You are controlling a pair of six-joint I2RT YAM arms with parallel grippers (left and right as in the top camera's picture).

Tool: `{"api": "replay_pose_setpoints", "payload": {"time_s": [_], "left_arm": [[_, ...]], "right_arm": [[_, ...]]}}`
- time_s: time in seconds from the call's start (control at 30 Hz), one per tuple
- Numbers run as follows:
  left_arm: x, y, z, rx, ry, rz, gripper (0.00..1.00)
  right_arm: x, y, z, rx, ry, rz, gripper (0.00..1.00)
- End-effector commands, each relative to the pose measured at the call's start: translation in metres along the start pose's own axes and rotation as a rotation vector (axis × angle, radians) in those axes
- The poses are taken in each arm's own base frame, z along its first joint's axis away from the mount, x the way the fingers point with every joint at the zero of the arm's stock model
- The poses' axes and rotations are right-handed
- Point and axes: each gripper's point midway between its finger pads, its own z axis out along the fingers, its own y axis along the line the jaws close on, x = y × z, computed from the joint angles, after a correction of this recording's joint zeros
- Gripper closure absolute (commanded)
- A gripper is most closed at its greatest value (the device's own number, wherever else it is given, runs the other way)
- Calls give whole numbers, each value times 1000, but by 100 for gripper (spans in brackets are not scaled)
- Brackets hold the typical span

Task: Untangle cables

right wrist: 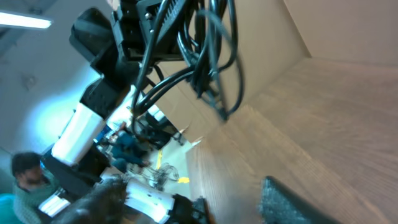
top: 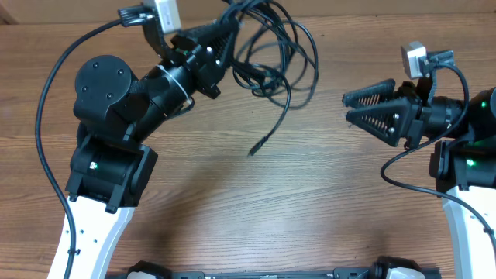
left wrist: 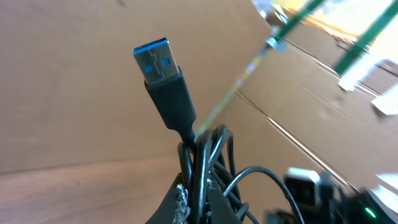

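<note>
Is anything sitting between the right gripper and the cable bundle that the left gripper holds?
Nothing visible does. In the overhead view only bare table lies between the open right gripper and the cables, which the left gripper clamps. One loose plug end trails toward the table's middle, off that line.

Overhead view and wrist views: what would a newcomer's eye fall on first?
The tangled bundle of thin black cables at the far side of the brown wooden table, held up by the left end effector, which is shut on it. In the left wrist view, a black USB plug with a blue insert sticks up from that grip. The right end effector stands open at the right, apart from the cables.
</note>
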Motion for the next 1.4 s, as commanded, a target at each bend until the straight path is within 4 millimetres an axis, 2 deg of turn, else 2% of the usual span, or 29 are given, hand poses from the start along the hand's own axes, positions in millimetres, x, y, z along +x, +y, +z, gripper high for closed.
{"api": "replay_pose_setpoints", "payload": {"time_s": [0.0, 0.17, 0.27, 0.43, 0.5, 0.77, 0.87, 1.0, 1.13, 1.2, 1.37], "left_arm": [[7, -33, -10, 149, 69, 7, 96], [21, -44, -7, 210, 129, -6, 96], [29, -48, -1, 226, 153, -17, 96], [37, -54, 6, 250, 174, -38, 96], [42, -57, 11, 263, 186, -40, 96], [62, -54, 29, 254, 225, -67, 96], [67, -55, 34, 252, 234, -87, 96], [64, -60, 36, 276, 215, -71, 96], [57, -60, 38, 270, 182, -61, 96], [52, -54, 40, 233, 150, -60, 96], [41, -39, 40, 182, 111, -58, 96]], "right_arm": [[1, 5, -1, -13, 17, -17, 25], [-4, 1, -1, 11, -13, -17, 14], [-5, 1, -1, 12, -14, -17, 13], [-5, 1, -1, 12, -14, -16, 17], [-5, 1, -1, 12, -14, -16, 21], [-4, 1, -1, 10, -11, -16, 32], [-4, 2, -1, 10, -11, -16, 42], [-4, 1, -1, 10, -11, -15, 72], [-3, 3, -1, 4, -4, -15, 92], [-1, 4, -1, -7, 9, -15, 96], [2, 6, -1, -19, 24, -10, 96]]}}
